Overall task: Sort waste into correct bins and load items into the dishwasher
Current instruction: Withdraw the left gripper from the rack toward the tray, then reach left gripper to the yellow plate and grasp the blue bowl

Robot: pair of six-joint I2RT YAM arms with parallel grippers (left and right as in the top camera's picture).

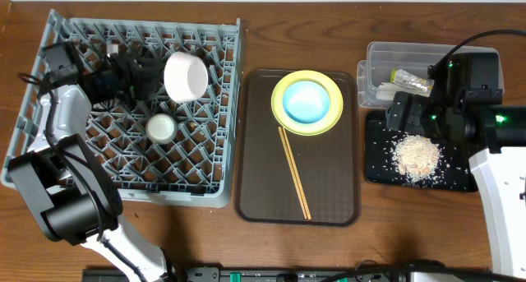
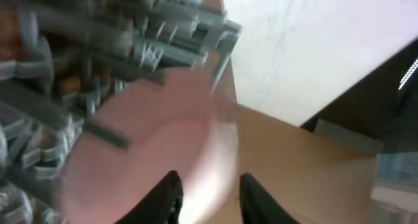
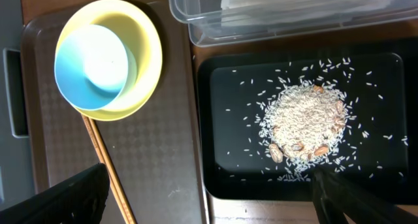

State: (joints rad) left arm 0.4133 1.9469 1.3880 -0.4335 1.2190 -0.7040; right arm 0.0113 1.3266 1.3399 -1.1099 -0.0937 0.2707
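Observation:
My left gripper point(image 1: 146, 73) is over the grey dish rack point(image 1: 49, 142), shut on the rim of the pale pink bowl point(image 1: 186, 75), which is held on its side; the blurred left wrist view shows the bowl point(image 2: 150, 139) between my fingers point(image 2: 210, 199). A small white cup point(image 1: 160, 127) stands in the rack. My right gripper point(image 3: 209, 198) is wide open and empty above the left edge of the black tray point(image 3: 222, 119) that holds the rice scraps point(image 3: 304, 123). The blue bowl point(image 1: 306, 100) sits on the yellow plate point(image 1: 333, 117). The chopsticks point(image 1: 293, 172) lie beside them.
The plate and chopsticks rest on a brown serving tray point(image 1: 255, 183) between the rack and the bins. The clear tub point(image 1: 378, 52) at the back right holds the green-yellow wrapper point(image 1: 413, 81) and white paper point(image 1: 385, 90). My right arm point(image 1: 493, 150) fills the right edge.

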